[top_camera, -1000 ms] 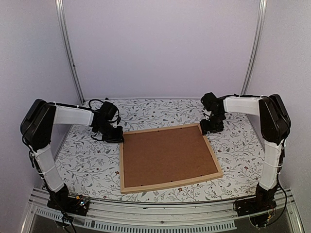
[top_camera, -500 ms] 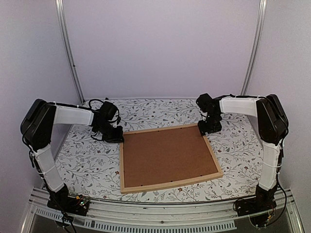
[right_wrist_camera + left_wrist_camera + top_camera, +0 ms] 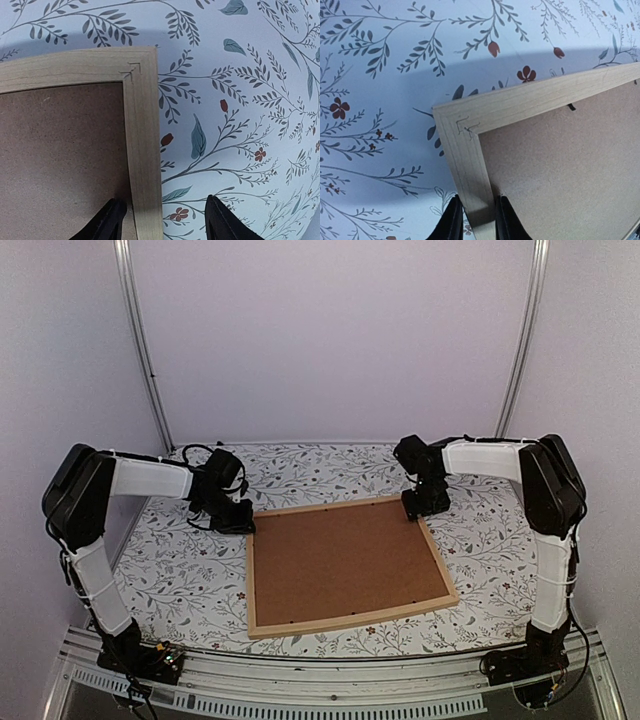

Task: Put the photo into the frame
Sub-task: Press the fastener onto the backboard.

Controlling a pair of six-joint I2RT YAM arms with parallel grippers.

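Finds left fingers (image 3: 451,222) pinching frame (image 3: 520,102) at its left bar, right fingers (image 3: 107,222) open astride the right bar. Locates frame back-up on bench (image 3: 180,570) between them, backing board (image 3: 345,560) seated; sees no photo. Warns: one-sided lift could twist or drop frame.

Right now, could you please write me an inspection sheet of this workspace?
Surface: floral tablecloth, lying flat.
Job's things: frame lies back up, brown backing board inside it; photo not in view.
Clutter: nothing seen.
Grippers: left gripper, jaws shut on the frame's left bar near its far corner; right gripper, jaws open, straddling the right bar near its far corner.
Cables: black cable loop above the left wrist.
Surroundings: plain pale walls, two metal poles.
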